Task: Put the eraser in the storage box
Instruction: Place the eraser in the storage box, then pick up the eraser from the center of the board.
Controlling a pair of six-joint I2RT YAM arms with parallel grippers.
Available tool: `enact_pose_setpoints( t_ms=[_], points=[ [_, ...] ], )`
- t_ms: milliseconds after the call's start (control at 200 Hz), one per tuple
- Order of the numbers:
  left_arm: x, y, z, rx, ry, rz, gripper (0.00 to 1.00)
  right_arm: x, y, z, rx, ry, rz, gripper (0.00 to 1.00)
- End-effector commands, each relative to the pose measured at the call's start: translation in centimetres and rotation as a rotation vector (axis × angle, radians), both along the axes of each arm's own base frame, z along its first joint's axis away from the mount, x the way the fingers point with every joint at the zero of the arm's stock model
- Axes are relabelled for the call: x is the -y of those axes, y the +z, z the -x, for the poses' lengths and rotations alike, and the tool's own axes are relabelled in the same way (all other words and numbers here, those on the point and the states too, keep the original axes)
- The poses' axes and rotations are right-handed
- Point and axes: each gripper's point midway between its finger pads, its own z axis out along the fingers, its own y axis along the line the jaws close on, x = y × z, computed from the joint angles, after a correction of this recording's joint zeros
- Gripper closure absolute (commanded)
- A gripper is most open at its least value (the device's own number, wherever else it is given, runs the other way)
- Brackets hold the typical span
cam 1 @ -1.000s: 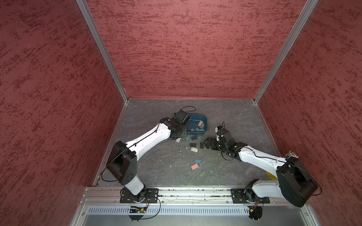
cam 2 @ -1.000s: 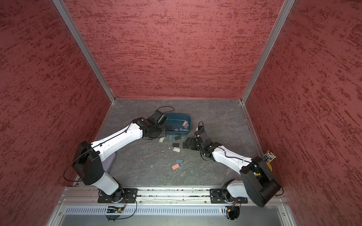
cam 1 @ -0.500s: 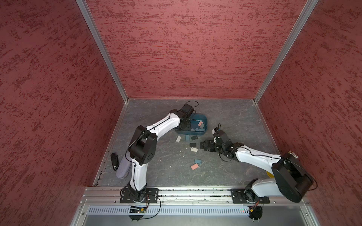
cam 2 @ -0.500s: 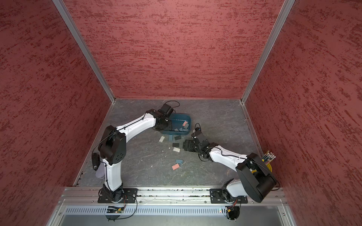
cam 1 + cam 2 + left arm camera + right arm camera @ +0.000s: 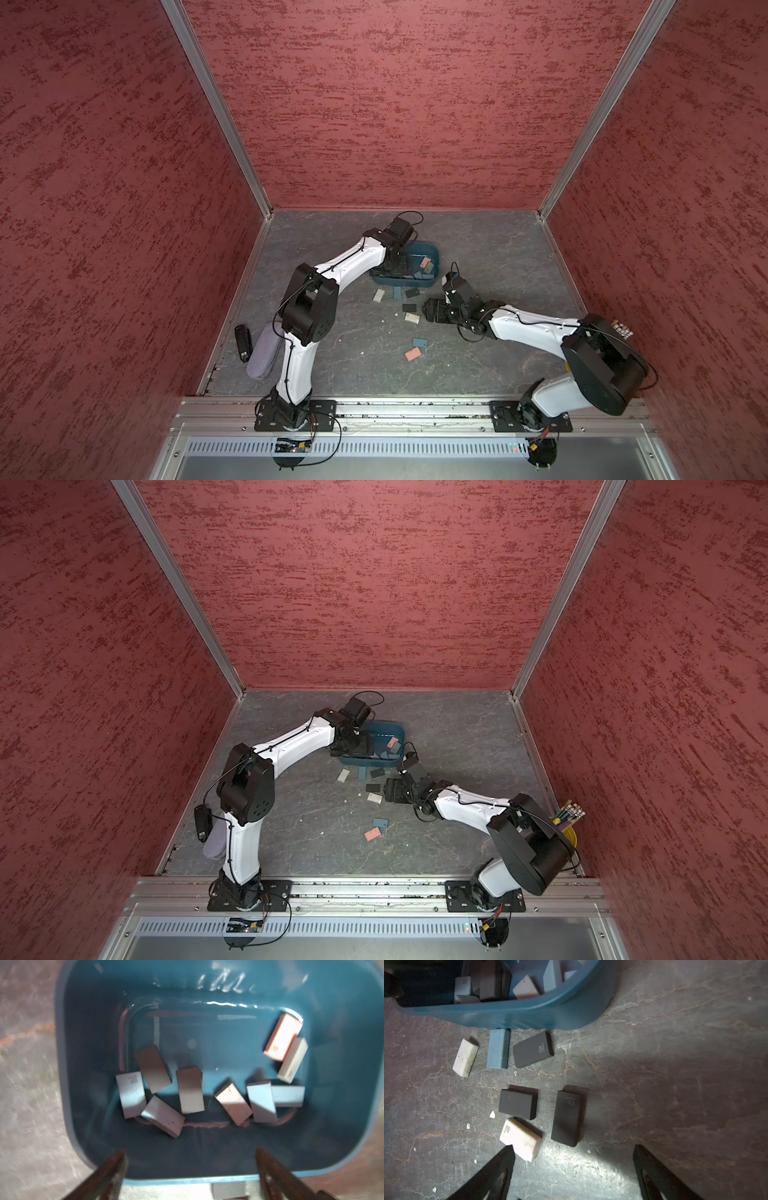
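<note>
Since the left gripper (image 5: pixel 190 1151) has just gone from shut to wide apart above the storage box (image 5: pixel 62 1076), we judge its load released among the boxed erasers (image 5: pixel 190 1091). Right gripper (image 5: pixel 573 1147), jaws apart, hovers over loose erasers (image 5: pixel 409 308) at the box's six o'clock.

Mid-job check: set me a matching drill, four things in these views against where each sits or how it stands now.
Things
1. salmon-pink rectangular rubber eraser seen by the left wrist camera
2. speckled light-blue rectangular rubber eraser
3. long black rectangular rubber eraser marked 4B
4. left gripper

Places or states
A. open, over the dark teal-blue plastic storage box
B. on the grey table, at the foot of the box's outer wall
C. inside the box
D. flat on the table, just ahead of the right gripper

Pairs: 1-C, 2-B, 3-D, 4-A
</note>
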Motion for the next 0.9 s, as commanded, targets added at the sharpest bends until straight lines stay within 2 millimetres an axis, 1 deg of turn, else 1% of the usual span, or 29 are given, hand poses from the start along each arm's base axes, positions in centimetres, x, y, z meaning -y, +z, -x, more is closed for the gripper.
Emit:
enact_pose_setpoints(
  t_ms=[0, 110, 205, 276, 366, 446, 631, 816, 897],
  points=[
    [-0.4, 4.7, -0.3, 0.083, 0.004, 0.036, 0.00, -0.6, 1.0, -1.1, 0.039, -0.015, 0.004, 0.11],
    [-1.1, 7.3, 0.4, 0.122, 0.009, 0.047, 0.00, -0.9, 0.9, -1.2, 0.038, -0.012, 0.017, 0.11],
    [-2.3, 9.4, 1.1, 0.158, 0.024, 0.037, 0.00, -1.2, 0.6, -1.2, 0.037, -0.007, 0.033, 0.12],
    [-3.3, 10.6, 2.0, 0.172, 0.034, 0.026, 0.00, -1.6, 0.3, -1.3, 0.035, -0.003, 0.053, 0.13],
    [-4.4, 11.2, 3.4, 0.173, 0.041, 0.021, 0.00, -1.8, 0.0, -1.2, 0.032, -0.001, 0.065, 0.15],
    [-5.2, 11.0, 4.9, 0.158, 0.044, 0.025, 0.00, -1.6, -0.2, -1.2, 0.029, -0.013, 0.077, 0.19],
    [-7.1, 9.6, 8.2, 0.129, 0.065, 0.036, 0.00, -0.4, -0.4, -1.3, 0.032, -0.062, 0.123, 0.28],
    [-8.4, 8.4, 10.3, 0.118, 0.098, 0.048, 0.00, -0.8, -1.2, -1.1, 0.015, -0.050, 0.134, 0.35],
    [-9.0, 7.7, 11.0, 0.111, 0.114, 0.043, 0.00, -1.0, -1.1, -1.2, 0.017, -0.047, 0.132, 0.36]
  ],
)
